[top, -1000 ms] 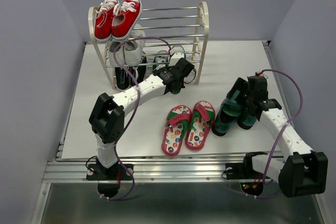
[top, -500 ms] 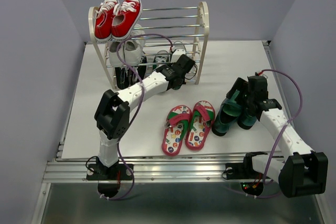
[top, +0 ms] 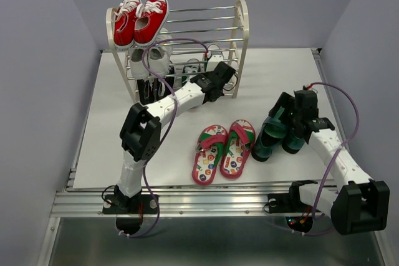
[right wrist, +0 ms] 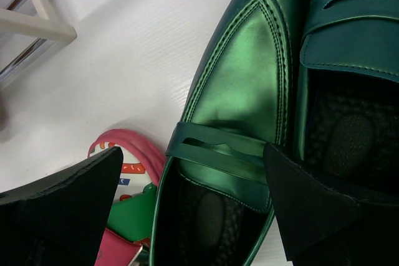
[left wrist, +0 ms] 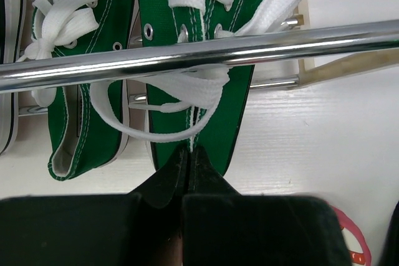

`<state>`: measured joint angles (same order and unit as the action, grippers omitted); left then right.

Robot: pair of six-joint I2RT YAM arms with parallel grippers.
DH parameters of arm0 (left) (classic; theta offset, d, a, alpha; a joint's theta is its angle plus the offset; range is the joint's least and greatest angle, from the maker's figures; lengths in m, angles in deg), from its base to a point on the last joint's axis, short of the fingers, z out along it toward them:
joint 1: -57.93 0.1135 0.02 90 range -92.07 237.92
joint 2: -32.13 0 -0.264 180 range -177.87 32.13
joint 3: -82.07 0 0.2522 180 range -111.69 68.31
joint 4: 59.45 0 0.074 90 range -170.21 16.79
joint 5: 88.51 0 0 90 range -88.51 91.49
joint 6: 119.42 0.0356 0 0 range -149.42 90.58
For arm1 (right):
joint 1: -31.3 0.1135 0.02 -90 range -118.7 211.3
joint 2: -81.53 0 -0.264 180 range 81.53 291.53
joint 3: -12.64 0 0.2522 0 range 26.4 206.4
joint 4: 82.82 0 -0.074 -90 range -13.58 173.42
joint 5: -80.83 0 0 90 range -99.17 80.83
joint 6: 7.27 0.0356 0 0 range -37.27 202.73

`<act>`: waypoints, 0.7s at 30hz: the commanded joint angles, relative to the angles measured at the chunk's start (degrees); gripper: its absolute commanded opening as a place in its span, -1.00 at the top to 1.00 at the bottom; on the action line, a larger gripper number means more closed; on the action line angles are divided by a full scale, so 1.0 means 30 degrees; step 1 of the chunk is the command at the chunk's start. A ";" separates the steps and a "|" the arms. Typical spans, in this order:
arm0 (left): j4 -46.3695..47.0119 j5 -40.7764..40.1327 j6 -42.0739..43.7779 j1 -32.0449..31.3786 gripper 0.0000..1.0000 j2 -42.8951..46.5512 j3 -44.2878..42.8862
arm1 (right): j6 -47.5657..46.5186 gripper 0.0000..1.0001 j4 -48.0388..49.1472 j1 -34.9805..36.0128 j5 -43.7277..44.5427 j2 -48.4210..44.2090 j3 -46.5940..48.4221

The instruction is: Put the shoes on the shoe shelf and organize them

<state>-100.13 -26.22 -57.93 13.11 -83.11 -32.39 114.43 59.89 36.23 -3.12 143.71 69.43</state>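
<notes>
Two green canvas sneakers [left wrist: 212,129] with white laces lie side by side on the bottom tier of the shoe shelf [top: 242,29], under a chrome rod [left wrist: 249,45]. My left gripper [left wrist: 189,154] is shut, with its tips against the heel of the right-hand sneaker. In the top view it [top: 218,78] reaches into the shelf's lower front. The glossy dark-green heels [top: 274,135] stand on the table at the right. My right gripper [right wrist: 193,210] is open, its fingers either side of the left heel [right wrist: 243,85]. The red-strapped flip-flops [top: 223,151] lie flat at the table's middle front.
Red sneakers [top: 140,20] sit on the shelf's top tier at the left, white sneakers [top: 153,60] below them and black ones [top: 146,88] lower down. A flip-flop's pink strap [right wrist: 124,154] lies just left of the heel. Purple cables loop off both arms.
My left arm has stretched further toward the shelf, and the green sneaker at its tips has gone deeper onto the bottom tier. The right arm and the heels have not moved.
</notes>
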 commanded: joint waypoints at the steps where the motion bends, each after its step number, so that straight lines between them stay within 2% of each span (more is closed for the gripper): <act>1: 0.1766 -0.1136 0.0071 0.0349 1.00 0.0036 -0.1734 | -0.0226 -1.00 0.0695 -0.0032 0.0446 -0.0363 -0.0016; 8: 0.1969 -0.1868 -0.1158 0.0378 1.00 -0.0288 -0.1560 | -0.0109 -1.00 0.0724 -0.0032 0.0739 -0.0627 -0.0104; 14: 0.4396 -0.2133 -0.2038 0.0320 1.00 0.0415 0.0225 | -0.0109 -1.00 0.0724 -0.0032 0.0739 -0.0450 -0.0074; 21: 0.5544 -0.2308 -0.1980 0.0291 1.00 0.0416 0.0785 | -0.0080 -1.00 0.0724 -0.0032 0.0828 -0.0480 -0.0074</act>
<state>-91.78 -29.15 -61.84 13.28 -84.94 -29.73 114.45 59.89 36.23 -1.66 142.94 69.32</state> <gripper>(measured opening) 0.048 0.996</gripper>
